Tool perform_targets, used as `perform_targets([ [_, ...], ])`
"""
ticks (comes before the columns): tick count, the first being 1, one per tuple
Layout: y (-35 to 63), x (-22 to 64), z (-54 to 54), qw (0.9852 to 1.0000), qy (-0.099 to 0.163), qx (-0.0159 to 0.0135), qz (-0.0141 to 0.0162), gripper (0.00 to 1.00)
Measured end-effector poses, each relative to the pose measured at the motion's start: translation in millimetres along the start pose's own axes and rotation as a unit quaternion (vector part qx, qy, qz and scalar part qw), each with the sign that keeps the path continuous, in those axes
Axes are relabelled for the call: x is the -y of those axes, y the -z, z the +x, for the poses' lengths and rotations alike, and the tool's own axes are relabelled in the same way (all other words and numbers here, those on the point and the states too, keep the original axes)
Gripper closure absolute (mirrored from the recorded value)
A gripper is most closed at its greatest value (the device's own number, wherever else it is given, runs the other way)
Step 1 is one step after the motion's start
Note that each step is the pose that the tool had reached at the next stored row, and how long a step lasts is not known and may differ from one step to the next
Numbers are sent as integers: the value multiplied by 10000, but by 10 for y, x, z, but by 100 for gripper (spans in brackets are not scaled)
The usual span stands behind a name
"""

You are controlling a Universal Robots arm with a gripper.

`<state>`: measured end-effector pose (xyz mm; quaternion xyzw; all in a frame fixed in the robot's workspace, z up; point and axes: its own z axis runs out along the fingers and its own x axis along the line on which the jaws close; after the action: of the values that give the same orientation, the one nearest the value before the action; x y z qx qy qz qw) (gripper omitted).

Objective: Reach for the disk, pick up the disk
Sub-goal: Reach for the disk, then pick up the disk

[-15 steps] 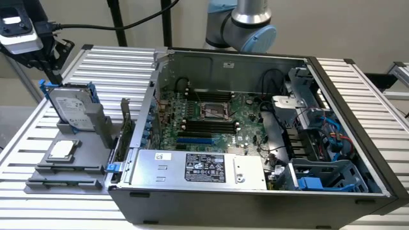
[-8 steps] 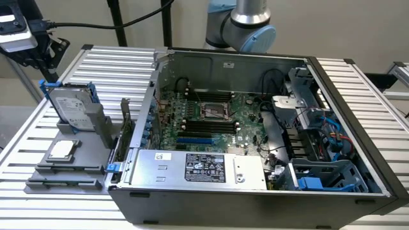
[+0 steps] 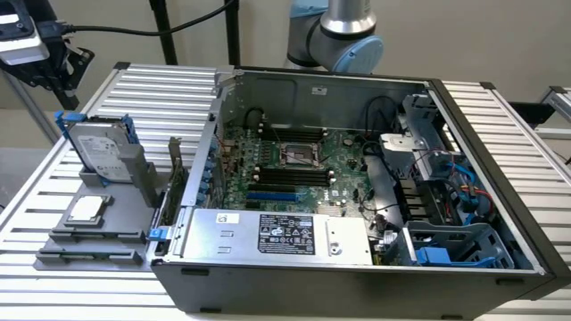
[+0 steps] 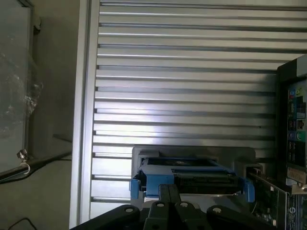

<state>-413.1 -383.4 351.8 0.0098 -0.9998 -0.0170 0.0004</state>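
Observation:
The disk (image 3: pixel 100 152) stands upright on its edge in a grey holder (image 3: pixel 134 175) on the slatted table, at the exterior view's left, beside the open computer case. It is silver-grey with a white label and a blue bracket around it. My gripper (image 3: pixel 61 83) hangs above and a little behind the disk's top edge, apart from it. In the wrist view I look down on the disk (image 4: pixel 188 176) edge-on, with my gripper (image 4: pixel 168 190) just short of its blue frame. The two fingers sit pressed together, shut, with nothing between them.
The open computer case (image 3: pixel 499 200) holds a motherboard (image 3: pixel 295 160) and a large silver box with a black label (image 3: pixel 281 234). A small square silver chip (image 3: pixel 85 208) lies on a grey tray in front of the disk. A card (image 3: pixel 175 167) stands upright by the case wall.

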Motion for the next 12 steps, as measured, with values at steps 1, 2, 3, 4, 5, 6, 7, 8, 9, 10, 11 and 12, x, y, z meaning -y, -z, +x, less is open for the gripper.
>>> perform_targets([
  [1,0,0,0,10000,0,0,0,89],
  [2,0,0,0,10000,0,0,1,89],
  [3,0,0,0,10000,1,-1,1,89],
  [4,1,0,0,10000,1,-1,1,89],
  [5,0,0,0,10000,7,-1,1,89],
  [6,1,0,1,10000,39,-2,1,89],
  [7,0,-1,0,9999,123,-5,1,89],
  [8,0,-1,1,9998,213,-8,1,89],
  [9,0,-1,1,9995,305,-11,1,89],
  [10,0,-2,1,9992,395,-14,1,89],
  [11,0,-2,1,9988,492,-17,1,89],
  [12,0,-1,1,9983,580,-20,1,89],
])
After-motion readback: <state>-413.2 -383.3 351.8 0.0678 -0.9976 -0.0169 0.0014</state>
